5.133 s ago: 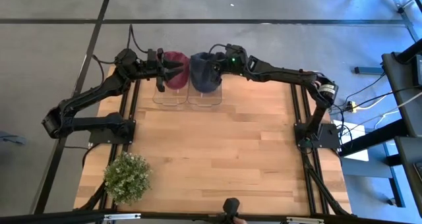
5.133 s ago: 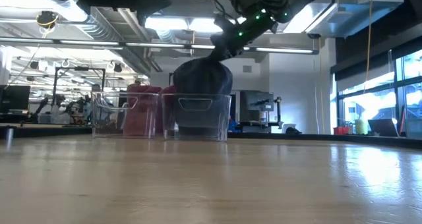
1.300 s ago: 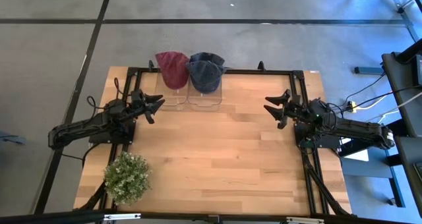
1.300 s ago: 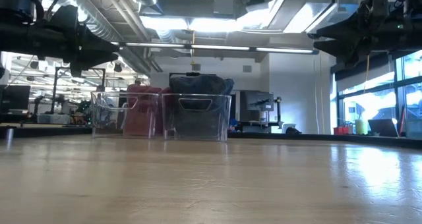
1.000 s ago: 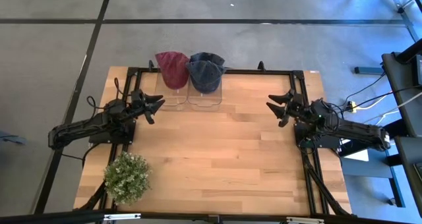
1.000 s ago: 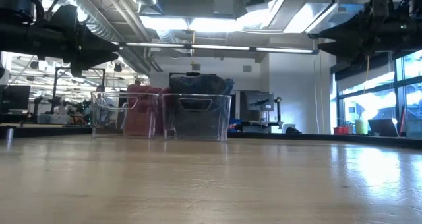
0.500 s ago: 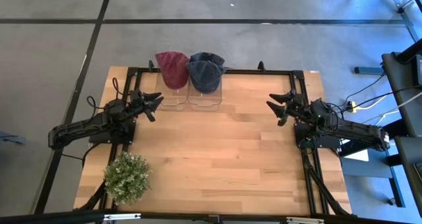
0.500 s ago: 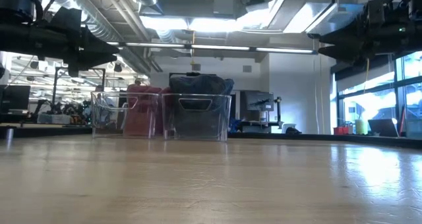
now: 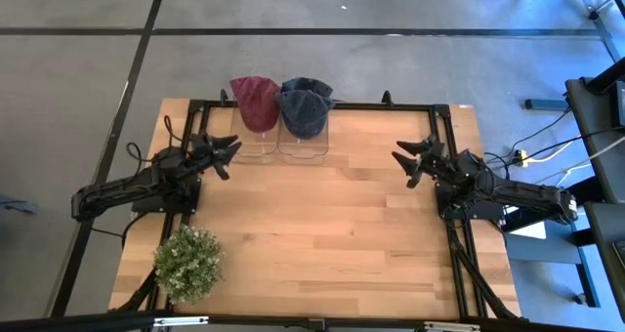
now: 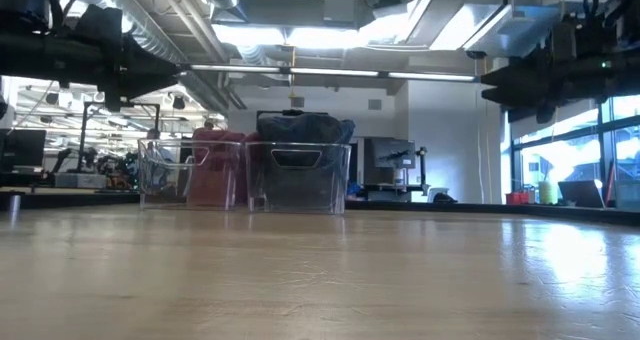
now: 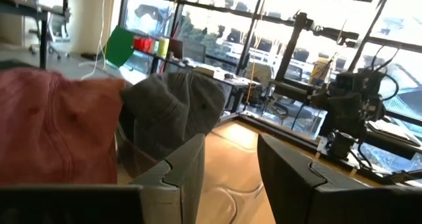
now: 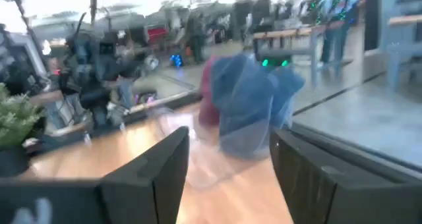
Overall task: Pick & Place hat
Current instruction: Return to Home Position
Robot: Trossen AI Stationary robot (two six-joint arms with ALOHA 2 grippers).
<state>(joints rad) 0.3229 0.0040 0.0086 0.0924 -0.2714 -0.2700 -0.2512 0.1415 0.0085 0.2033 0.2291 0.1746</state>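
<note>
A dark red hat sits in the left clear bin and a dark blue hat in the right clear bin. Both bins stand at the table's far edge. Each hat bulges above its bin's rim, as the low view shows for the red hat and the blue hat. My left gripper hovers open over the table's left side, pointing at the bins. My right gripper hovers open over the right side. Both wrist views show open fingers with nothing between them, the left gripper and the right gripper.
A potted green plant stands at the table's near left corner. Black frame rails run along the table's far, left and right edges. Bare wooden tabletop spreads between the two arms.
My right gripper has sunk a little and opened. The blue hat has settled lower in its bin. The red hat and bins have not moved.
</note>
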